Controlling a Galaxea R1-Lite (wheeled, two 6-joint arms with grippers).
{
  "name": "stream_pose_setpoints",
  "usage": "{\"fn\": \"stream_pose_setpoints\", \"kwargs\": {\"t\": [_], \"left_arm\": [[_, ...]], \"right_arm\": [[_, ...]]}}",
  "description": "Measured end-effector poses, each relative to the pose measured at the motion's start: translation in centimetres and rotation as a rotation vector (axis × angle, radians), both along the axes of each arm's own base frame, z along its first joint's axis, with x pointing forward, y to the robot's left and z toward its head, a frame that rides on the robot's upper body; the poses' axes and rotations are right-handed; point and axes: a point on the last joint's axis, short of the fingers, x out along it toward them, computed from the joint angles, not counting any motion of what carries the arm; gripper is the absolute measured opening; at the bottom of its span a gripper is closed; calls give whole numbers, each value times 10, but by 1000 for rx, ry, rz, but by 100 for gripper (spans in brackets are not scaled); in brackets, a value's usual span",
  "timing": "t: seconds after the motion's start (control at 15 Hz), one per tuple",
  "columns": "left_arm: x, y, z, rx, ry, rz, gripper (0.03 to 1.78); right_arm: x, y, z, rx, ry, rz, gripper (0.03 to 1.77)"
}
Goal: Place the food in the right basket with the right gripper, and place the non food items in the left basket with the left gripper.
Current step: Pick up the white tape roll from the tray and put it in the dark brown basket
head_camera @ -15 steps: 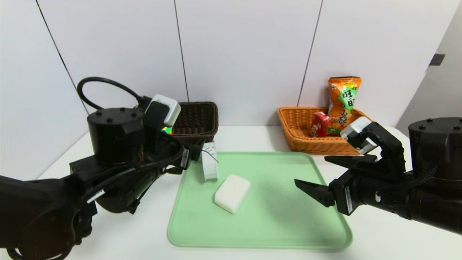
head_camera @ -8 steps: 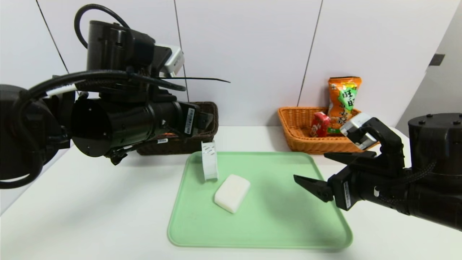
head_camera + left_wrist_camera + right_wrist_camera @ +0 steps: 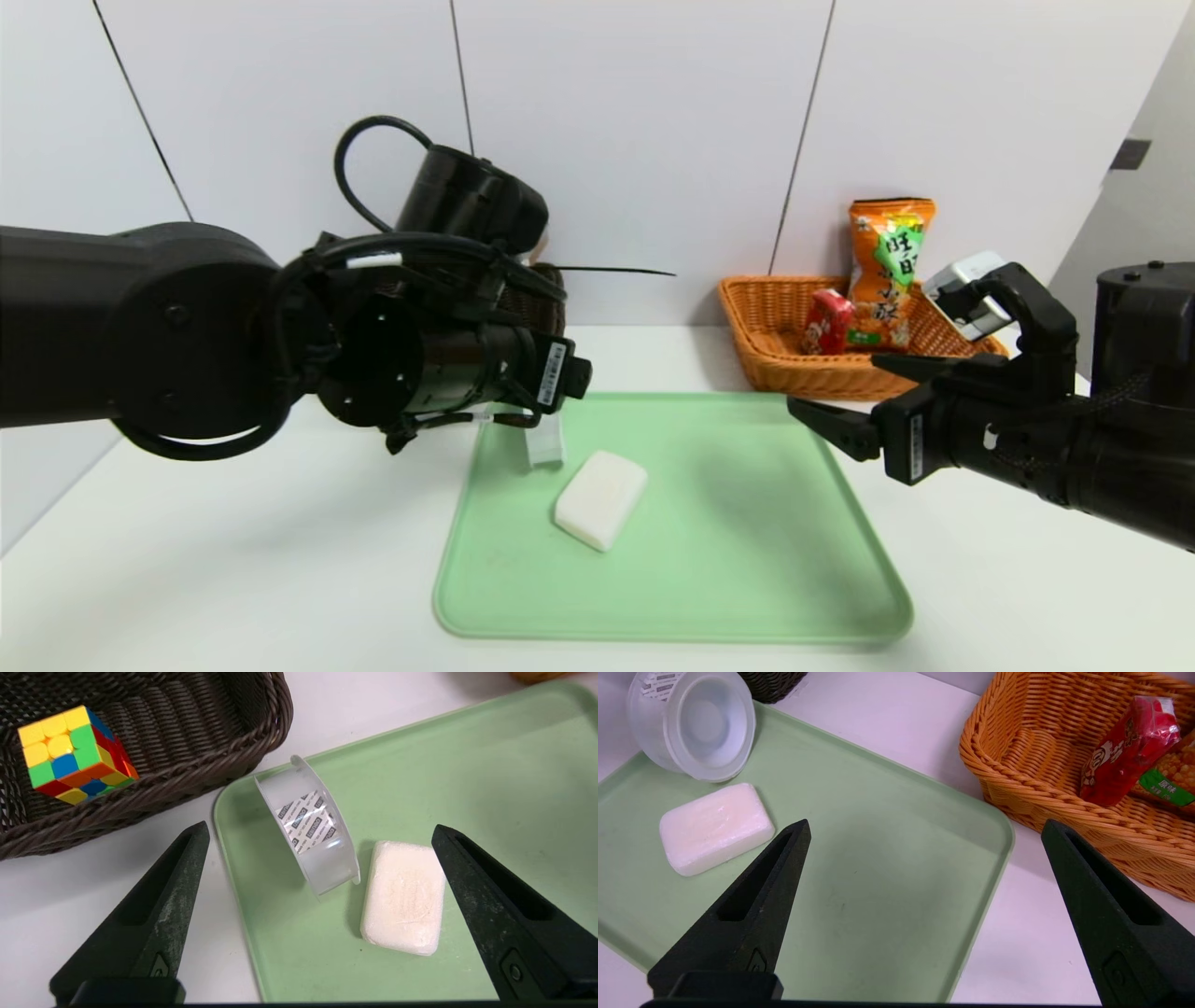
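While the food's all sorted, we've still got two non-food bits sitting on the green tray (image 3: pixel 840 597).

Taking the tray as our landmark: the orange snack bag (image 3: pixel 887 266) and red packet (image 3: pixel 827 320) are already in the right basket (image 3: pixel 775 359) just past its far right corner, and the puzzle cube (image 3: pixel 74 753) is in the left basket (image 3: pixel 196 772) off the far left corner. Left to do, we reckon: the clear-white tape roll (image 3: pixel 310 826), standing on edge at the tray's far left rim, and the matte white rounded soap-like block (image 3: pixel 404 896) lying flat just beside it. Our left gripper (image 3: pixel 322 900) hangs above those two, jaws spread wide, holding nothing. Our right gripper (image 3: pixel 859 406) hovers over the tray's right edge, also wide open and empty.
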Motion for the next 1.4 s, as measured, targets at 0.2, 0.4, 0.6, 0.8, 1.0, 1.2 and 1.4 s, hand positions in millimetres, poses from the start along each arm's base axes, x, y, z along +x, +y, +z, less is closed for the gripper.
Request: {"fn": "stream_pose_setpoints", "kwargs": {"t": [0.2,0.4,0.6,0.8,1.0,1.2,1.4], "left_arm": [[11,-11,-19,22,50,13,169],[19,-17,-34,50,83,17,169],[26,-20,-46,74,107,28,169],[39,-14,-56,90,124,62,169],[49,-9,-64,104,139,89,169],[55,-7,-70,105,148,106,169],[60,-10,-69,73,109,99,169]], "right_arm": [[1,-6,-2,16,13,-31,171],[1,-6,-2,43,0,-36,171],[1,-6,-7,46,1,-30,171],[3,-5,-9,47,2,-26,171],[5,-2,-12,48,7,-7,171],[8,1,-15,46,9,-2,171],[10,2,-19,40,25,-3,171]]}}
